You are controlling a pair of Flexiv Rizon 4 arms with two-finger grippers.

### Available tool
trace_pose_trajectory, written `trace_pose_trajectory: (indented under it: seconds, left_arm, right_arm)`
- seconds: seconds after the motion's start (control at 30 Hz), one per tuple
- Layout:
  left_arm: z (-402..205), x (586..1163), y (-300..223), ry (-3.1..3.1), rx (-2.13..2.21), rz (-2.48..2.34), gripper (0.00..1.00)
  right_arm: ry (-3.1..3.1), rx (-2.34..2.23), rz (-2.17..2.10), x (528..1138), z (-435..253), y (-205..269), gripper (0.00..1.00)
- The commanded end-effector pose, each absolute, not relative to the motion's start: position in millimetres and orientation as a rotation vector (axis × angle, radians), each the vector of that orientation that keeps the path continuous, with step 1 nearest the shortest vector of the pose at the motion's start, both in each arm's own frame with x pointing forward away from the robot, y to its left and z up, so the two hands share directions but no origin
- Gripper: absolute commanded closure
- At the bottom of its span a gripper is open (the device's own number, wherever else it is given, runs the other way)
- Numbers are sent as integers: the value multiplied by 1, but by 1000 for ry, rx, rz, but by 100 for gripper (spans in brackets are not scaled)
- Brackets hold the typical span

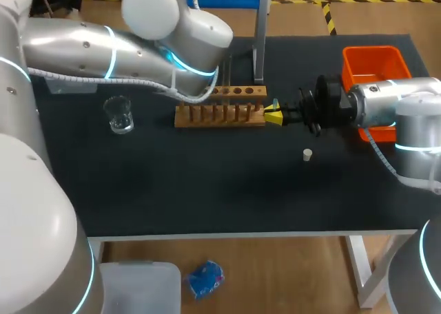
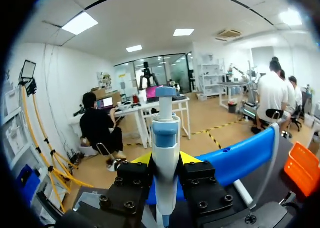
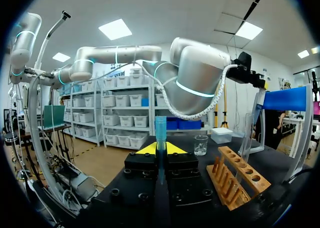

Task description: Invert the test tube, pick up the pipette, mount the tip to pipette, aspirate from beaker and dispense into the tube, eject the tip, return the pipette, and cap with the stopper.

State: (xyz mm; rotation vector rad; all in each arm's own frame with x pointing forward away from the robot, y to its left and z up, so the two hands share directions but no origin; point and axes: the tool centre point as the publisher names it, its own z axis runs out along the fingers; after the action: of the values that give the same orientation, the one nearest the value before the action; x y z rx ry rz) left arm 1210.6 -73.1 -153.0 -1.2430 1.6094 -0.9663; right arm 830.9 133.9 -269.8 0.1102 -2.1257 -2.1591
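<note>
Pipette (image 2: 165, 130) gripped in left tool (image 2: 165, 160); tip (image 3: 160, 128) in right tool (image 3: 160, 149).

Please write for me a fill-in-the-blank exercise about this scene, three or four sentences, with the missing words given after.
1. The left gripper is shut on the white and blue ___.
2. The right gripper grips in its jaws the blue ___ to be mounted.
3. In the head view, the glass beaker stands ___ of the wooden rack.
4. The plastic bin is ___ in colour.

Missing words: pipette; tip; left; orange.

Table (image 1: 207, 197): rack (image 1: 220, 115), beaker (image 1: 119, 114), stopper (image 1: 307, 155), bin (image 1: 375, 65)
</note>
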Motion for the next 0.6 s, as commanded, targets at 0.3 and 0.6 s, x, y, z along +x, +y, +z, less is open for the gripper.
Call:
trace_pose_trajectory:
  seconds: [0.3,0.6]
  left_arm:
    - [-117,1176,-42,2077,-984,-1263,100]
    - [-106,1154,-39,2194,-903,-1451,100]
  right_arm:
    - [-2128,109,-2161,830,-270,134,100]
    - [-2128,109,-2161,830,-270,134,100]
